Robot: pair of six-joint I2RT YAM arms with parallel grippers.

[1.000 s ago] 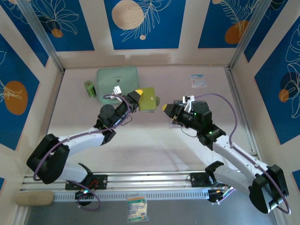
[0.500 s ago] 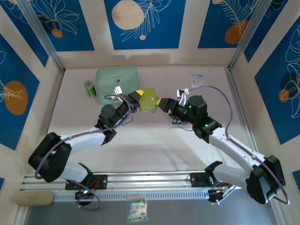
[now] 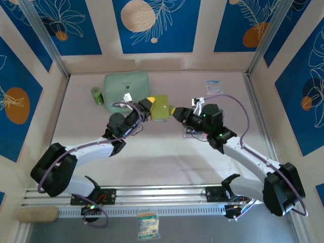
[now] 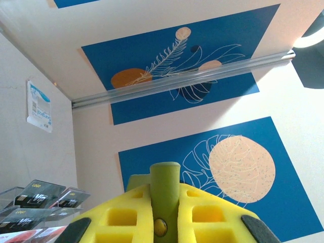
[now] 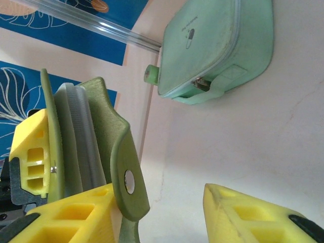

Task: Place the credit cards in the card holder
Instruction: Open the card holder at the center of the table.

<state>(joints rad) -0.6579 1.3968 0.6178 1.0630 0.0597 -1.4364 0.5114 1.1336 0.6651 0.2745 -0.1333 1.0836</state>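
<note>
I see one olive-green card holder (image 3: 161,107), grey lining showing between its leaves, held up over mid-table. I count three black VIP credit cards (image 4: 38,191) in one clear stand (image 4: 7,193), with red-marked ones below. My left gripper (image 4: 164,202) is clamped on the holder. My right gripper (image 5: 167,217) has its jaws apart, with the snap flap (image 5: 127,182) against one finger.

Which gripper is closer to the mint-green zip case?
Left. The left gripper, holding the card holder, sits close beside the mint-green zip case; the right gripper is farther, on the holder's other side.
</note>
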